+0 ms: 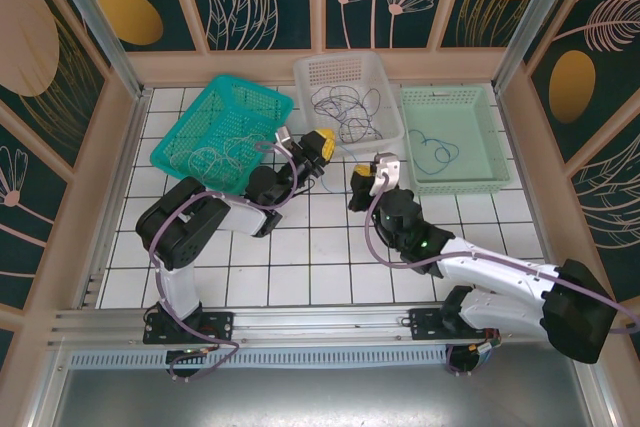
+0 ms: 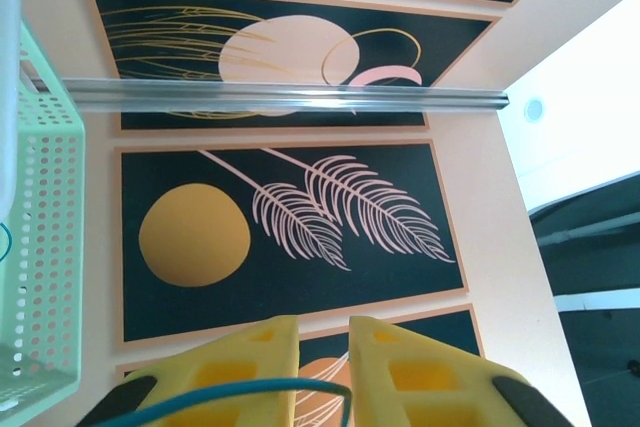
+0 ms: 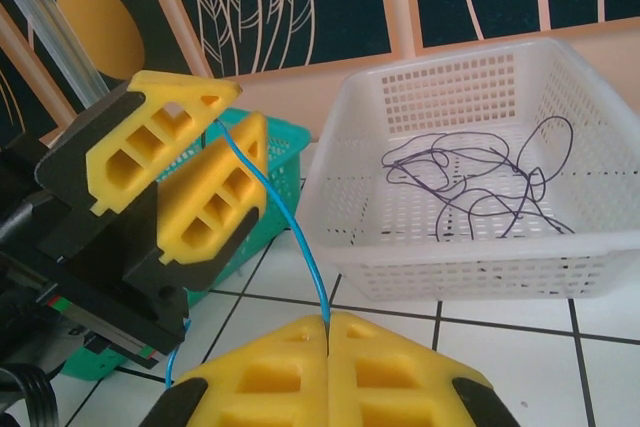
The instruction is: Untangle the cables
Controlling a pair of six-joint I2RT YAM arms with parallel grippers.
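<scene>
A blue cable (image 3: 290,222) runs in a gentle curve from my right gripper (image 3: 327,319), which is shut on it, up into the gap of my left gripper (image 3: 242,112). In the left wrist view the same blue cable (image 2: 250,387) crosses the left finger and dips between the yellow fingers (image 2: 250,357), which stand a narrow gap apart. Seen from above, my left gripper (image 1: 322,152) and right gripper (image 1: 354,179) face each other close together in front of the baskets. Dark cables (image 3: 470,182) lie tangled in the white basket (image 3: 560,277).
Three baskets line the back: a tilted teal basket (image 1: 175,137) with pale cables (image 1: 225,152), the white basket (image 1: 392,127) with dark cables (image 1: 345,112), and a mint basket (image 1: 495,167) holding a blue loop (image 1: 435,152). White tiles lie in front, with walls on three sides.
</scene>
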